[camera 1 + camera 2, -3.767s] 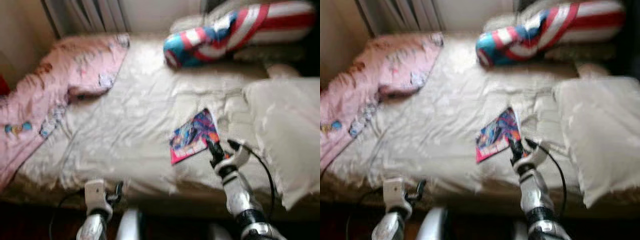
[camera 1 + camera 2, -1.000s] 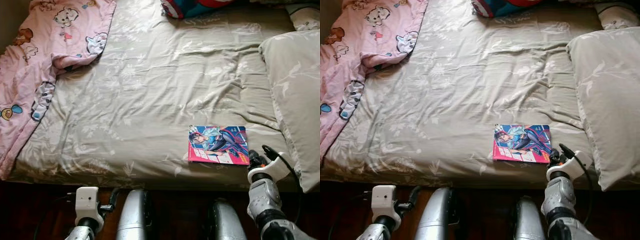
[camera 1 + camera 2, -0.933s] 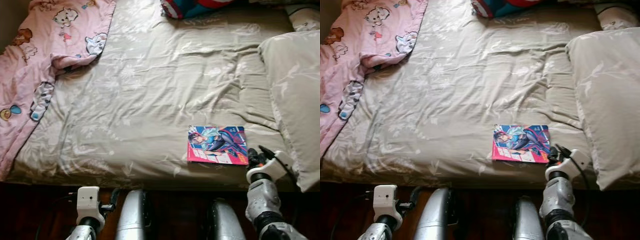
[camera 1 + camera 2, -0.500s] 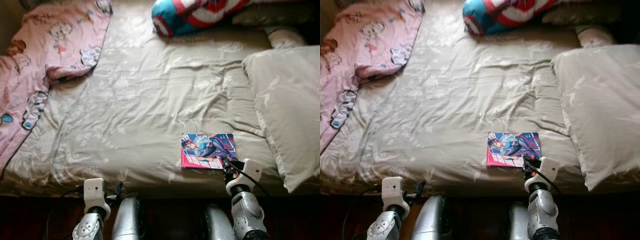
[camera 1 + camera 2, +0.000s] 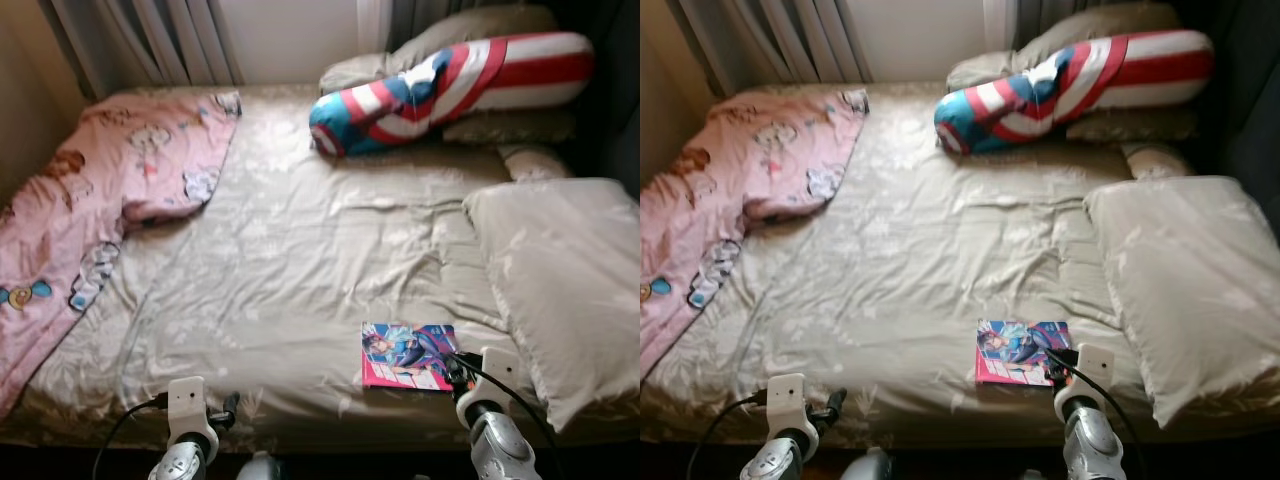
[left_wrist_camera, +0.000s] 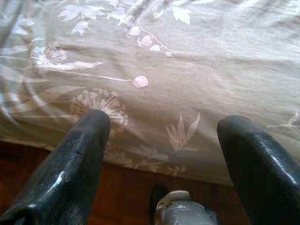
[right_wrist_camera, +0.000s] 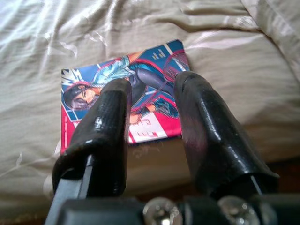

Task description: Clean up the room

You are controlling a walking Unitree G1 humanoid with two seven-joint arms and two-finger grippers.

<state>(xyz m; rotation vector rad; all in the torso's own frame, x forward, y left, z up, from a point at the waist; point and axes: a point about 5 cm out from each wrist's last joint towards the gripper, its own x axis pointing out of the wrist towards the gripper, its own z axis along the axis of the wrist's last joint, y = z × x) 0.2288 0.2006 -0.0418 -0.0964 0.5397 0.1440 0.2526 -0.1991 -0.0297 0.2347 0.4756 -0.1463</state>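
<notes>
Near the front edge of the bed (image 5: 300, 270), a little right of centre, I see the comic book (image 5: 408, 356) lying flat on the floral beige sheet. My right gripper (image 7: 152, 96) sits just over the book's near right corner; through the right wrist camera its two black fingers (image 7: 110, 122) are spread apart with a gap between them, gripping nothing, and the colourful cover shows in that gap. I cannot tell whether the tips touch the cover. My left gripper (image 6: 161, 124) hangs low at the left front of the bed, its fingers wide apart and empty, pointed at the sheet where it drapes over the mattress edge above the dark floor. To the right of the book lies a large beige pillow (image 5: 560, 280). A pink cartoon-print blanket (image 5: 90, 200) is bunched along the bed's left side. At the head rests a long red, white and blue striped cushion (image 5: 450, 85), with curtains (image 5: 150, 40) behind.
</notes>
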